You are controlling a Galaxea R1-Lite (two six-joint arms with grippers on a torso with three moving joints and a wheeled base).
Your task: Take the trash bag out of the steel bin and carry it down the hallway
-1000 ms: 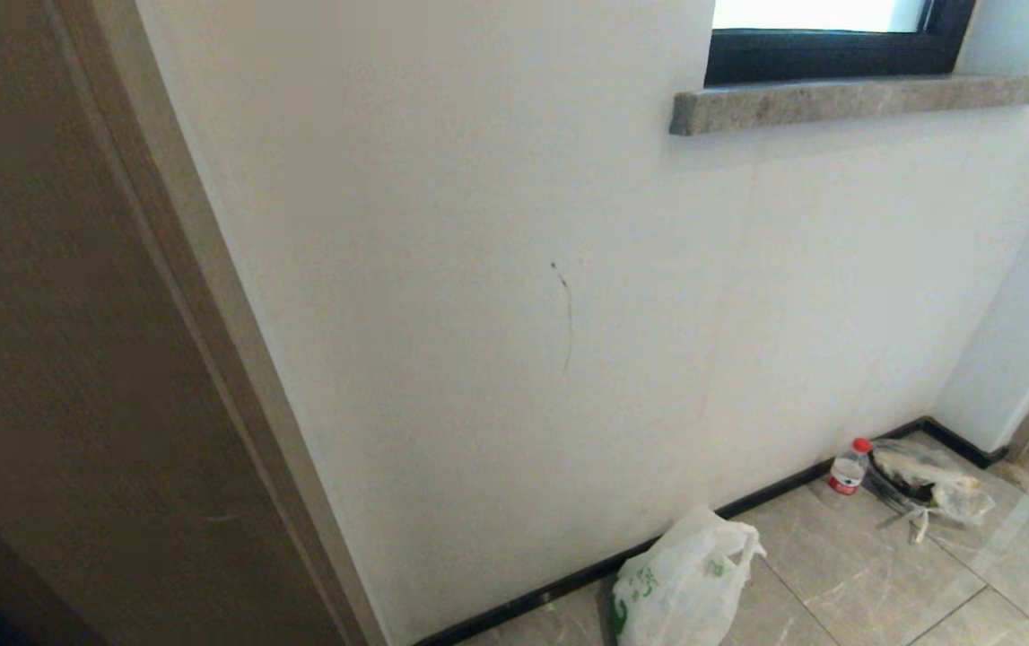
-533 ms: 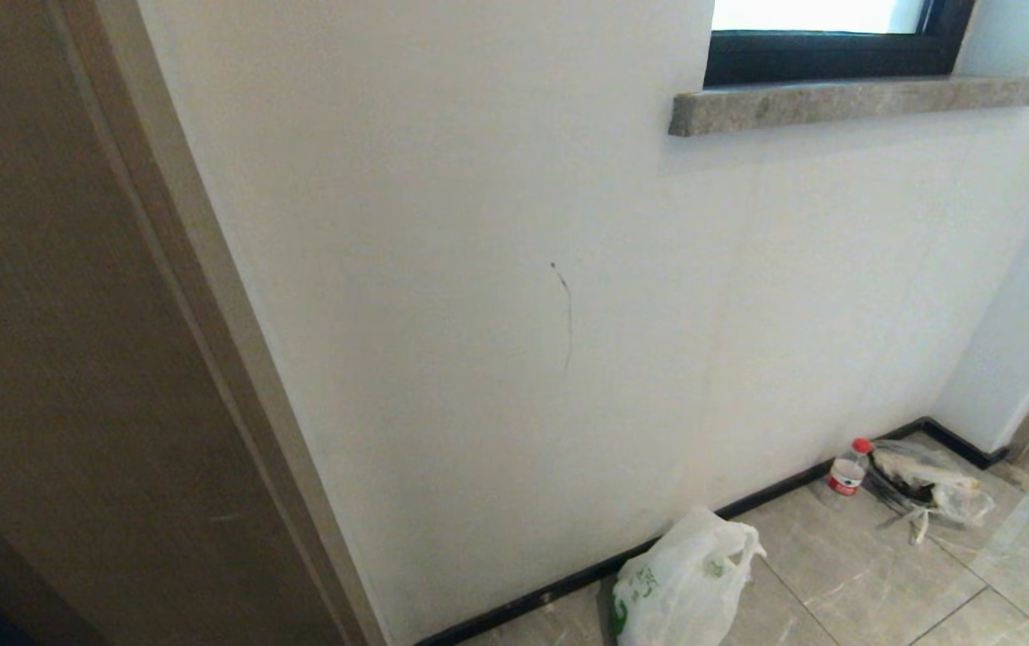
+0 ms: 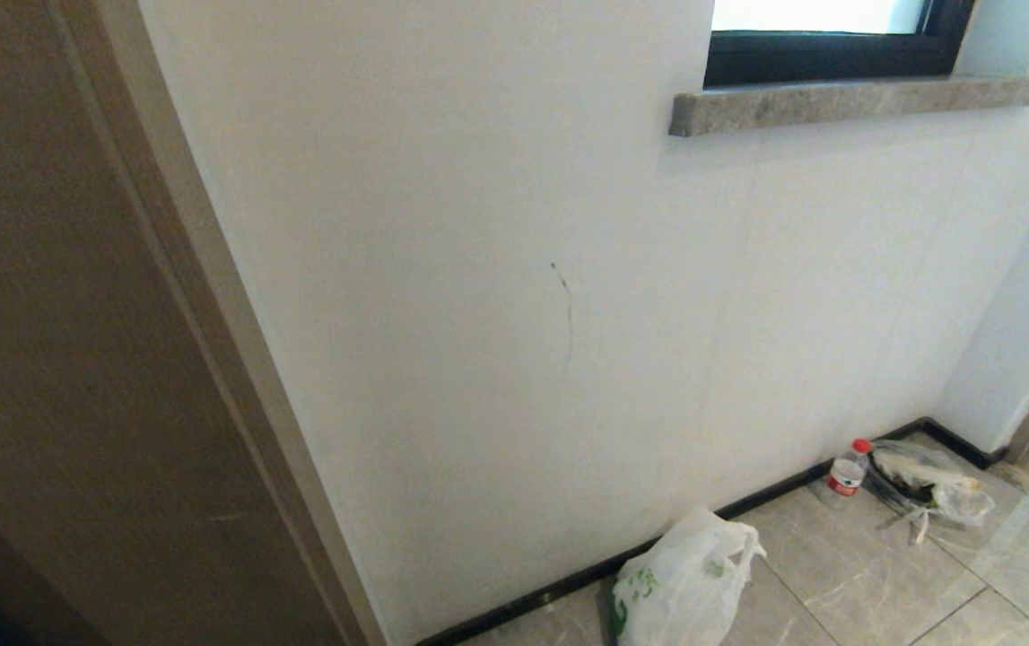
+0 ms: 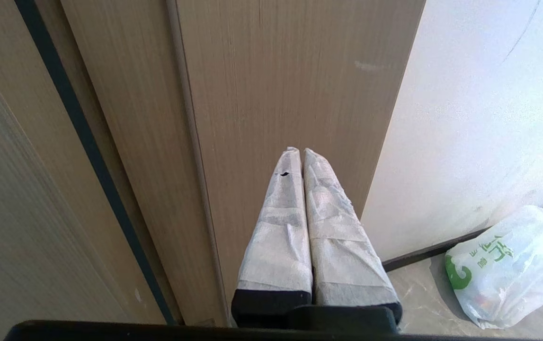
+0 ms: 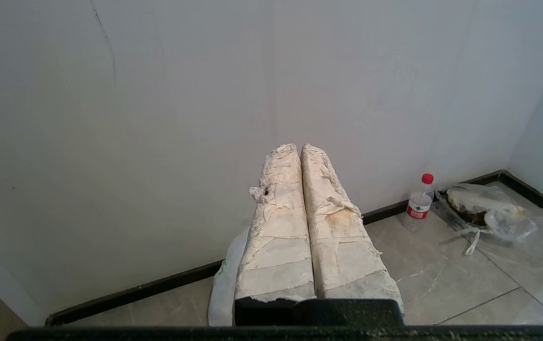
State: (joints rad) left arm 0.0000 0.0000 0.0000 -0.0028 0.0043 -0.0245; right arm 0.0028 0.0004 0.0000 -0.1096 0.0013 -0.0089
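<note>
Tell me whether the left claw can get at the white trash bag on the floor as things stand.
Probably yes: the left claw, shut and empty, faces the door frame, and the trash bag lies unobstructed beside it on the tiles, though it must open first.

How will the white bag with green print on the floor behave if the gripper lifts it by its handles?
The trash bag looks like thin, crumpled film, so it will probably sag and change shape rather than stay stiff. It bulges low on the floor tiles, so its contents may swing. Glossy plastic may slip; the loop handles seem safer.
</note>
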